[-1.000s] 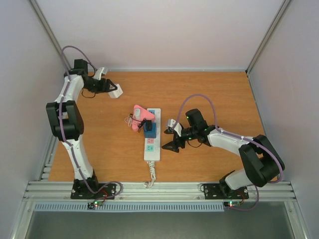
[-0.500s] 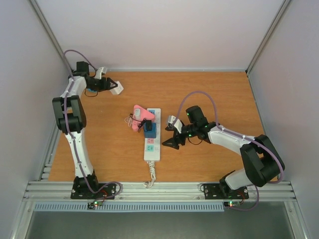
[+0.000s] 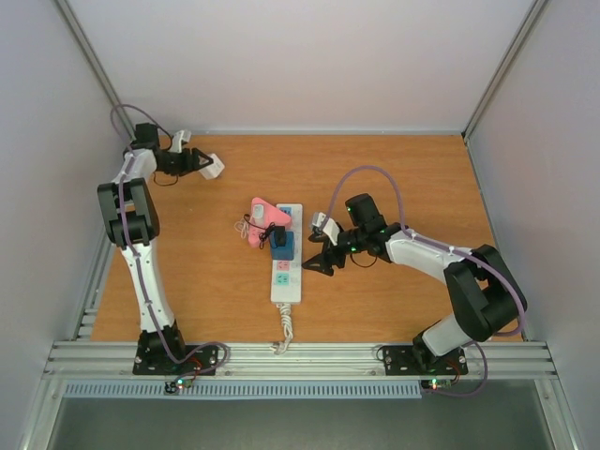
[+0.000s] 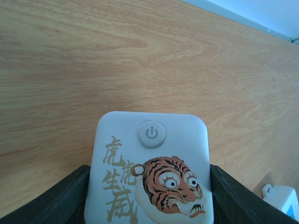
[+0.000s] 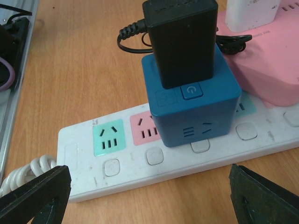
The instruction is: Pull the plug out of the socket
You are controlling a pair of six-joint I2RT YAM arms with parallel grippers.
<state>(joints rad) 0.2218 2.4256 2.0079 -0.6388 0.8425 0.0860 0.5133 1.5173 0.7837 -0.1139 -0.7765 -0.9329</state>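
Note:
The socket (image 3: 285, 270), a long white strip with pastel outlet faces, lies mid-table. A blue cube plug (image 3: 282, 247) is plugged into it, with a black adapter (image 5: 180, 39) stuck on top of the cube (image 5: 191, 105). My right gripper (image 3: 317, 253) is open just right of the strip. In the right wrist view its fingers (image 5: 35, 196) stand wide apart in front of the socket (image 5: 140, 161), touching nothing. My left gripper (image 3: 206, 165) is at the far back left, shut on a white cube plug with a tiger face (image 4: 150, 170).
A pink adapter (image 3: 264, 217) with a white plug (image 5: 250, 14) and a coiled thin cord lies against the strip's far left side. The strip's short white cord (image 3: 282, 330) runs toward the metal rail (image 3: 300, 359) at the near edge. Walls enclose the table.
My left arm has carried the white tiger plug a little further back and left. My right gripper has edged back alongside the strip, still open.

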